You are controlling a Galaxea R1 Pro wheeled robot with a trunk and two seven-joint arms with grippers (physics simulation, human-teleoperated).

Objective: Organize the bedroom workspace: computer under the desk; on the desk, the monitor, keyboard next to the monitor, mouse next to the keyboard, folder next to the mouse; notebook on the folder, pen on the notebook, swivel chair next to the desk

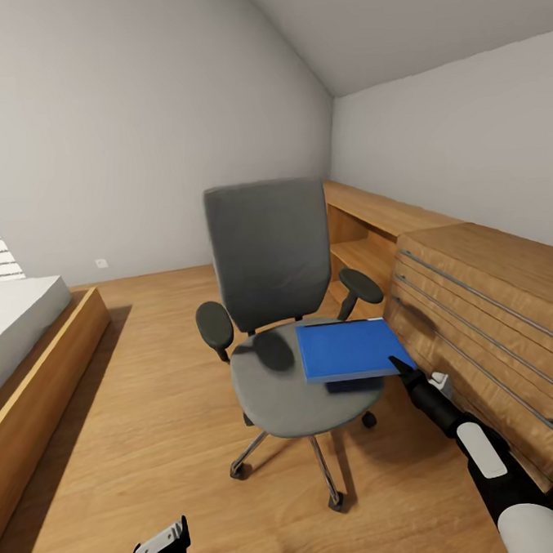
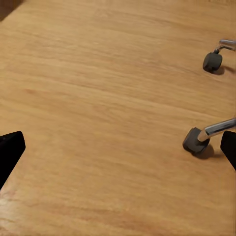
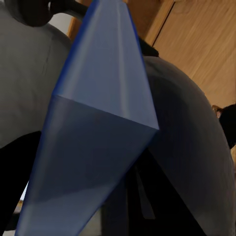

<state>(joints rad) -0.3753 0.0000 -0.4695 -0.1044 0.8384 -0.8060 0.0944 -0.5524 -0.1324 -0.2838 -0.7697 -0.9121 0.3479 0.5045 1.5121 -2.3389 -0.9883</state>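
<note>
Right gripper (image 1: 394,361) had reached the near right corner of the folder (image 1: 350,348), its black fingertips at the blue edge; whether they were closed on it or merely touching could not be told, since the right wrist view was taken up by the folder's (image 3: 98,137) translucent blue surface seen very close and showed no clear pinch. That folder appeared lifted a little off the swivel chair (image 1: 268,252), hovering over the right side of the grey seat and casting a shadow there, a thin dark patch showing just under its near edge. Beside the chair's right armrest stood a light wooden dresser (image 1: 483,313) with long bar handles, and away from the chair's left side the corner of a low bed (image 1: 35,340) with a white mattress rested on the wooden floor (image 1: 154,415). Left gripper (image 1: 158,552) hung low over the floor in front of the chair, its jaws spread wide and empty, two chair castors (image 2: 196,141) visible between them in the left wrist view. As a judgement, the task was early: the folder move seemed only started, the notebook stacking undone, and the chair not yet by any desk.
</note>
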